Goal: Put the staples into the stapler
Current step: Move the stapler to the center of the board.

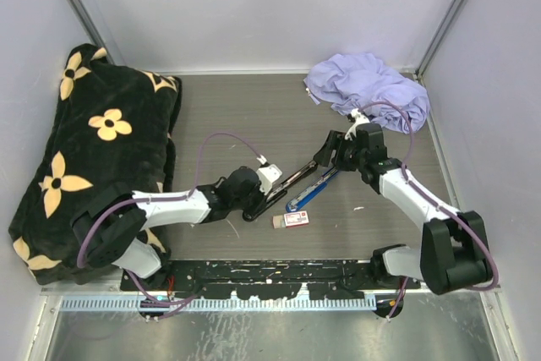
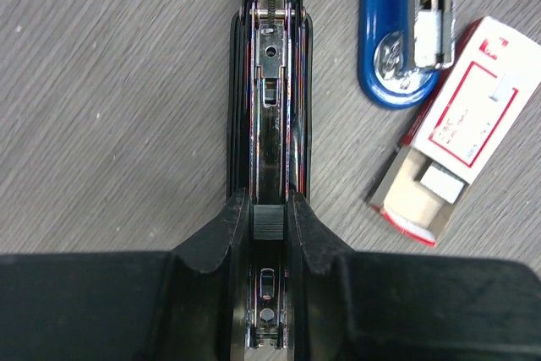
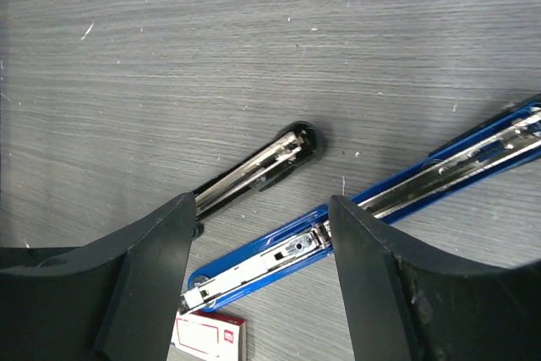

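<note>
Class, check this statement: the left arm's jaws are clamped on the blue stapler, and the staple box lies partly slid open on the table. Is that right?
Not quite. The left gripper has its jaws clamped on the black stapler, not the blue stapler, which lies free beside it. The left wrist view shows this. The staple box does lie partly slid open on the table.

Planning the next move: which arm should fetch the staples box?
Probably right: the right gripper is open and empty, while the left gripper is shut on the black stapler. The staples box lies free beside the blue stapler.
</note>
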`<state>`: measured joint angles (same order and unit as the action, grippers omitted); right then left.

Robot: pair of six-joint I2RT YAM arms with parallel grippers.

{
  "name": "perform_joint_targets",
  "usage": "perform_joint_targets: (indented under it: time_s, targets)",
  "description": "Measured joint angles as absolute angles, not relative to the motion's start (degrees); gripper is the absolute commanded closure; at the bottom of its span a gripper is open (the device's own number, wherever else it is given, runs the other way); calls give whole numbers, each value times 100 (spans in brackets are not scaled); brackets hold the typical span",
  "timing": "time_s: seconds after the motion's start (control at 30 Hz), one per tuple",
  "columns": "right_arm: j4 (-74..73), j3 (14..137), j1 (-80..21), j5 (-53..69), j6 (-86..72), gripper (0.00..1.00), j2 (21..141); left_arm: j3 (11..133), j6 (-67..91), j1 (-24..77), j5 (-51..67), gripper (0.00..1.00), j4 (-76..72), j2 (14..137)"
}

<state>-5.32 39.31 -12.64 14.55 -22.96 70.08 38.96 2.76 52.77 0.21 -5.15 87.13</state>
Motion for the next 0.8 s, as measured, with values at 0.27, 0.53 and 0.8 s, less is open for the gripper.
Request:
perform_joint_targets:
  time_s: [0.27,0.53,0.8]
  targets:
    - [-204,4075,-1262,1841,-2327,29,8014,3087,541,5251,-279,100,-707,7937]
    - [1,4720,-1262,2342,-2329,29,8886,2550,696,5238,-360,100,-1253,7529]
    - [158,5133,-1304,2840,-2381,29,9697,2279,794,5238,-421,100,-1564,7293]
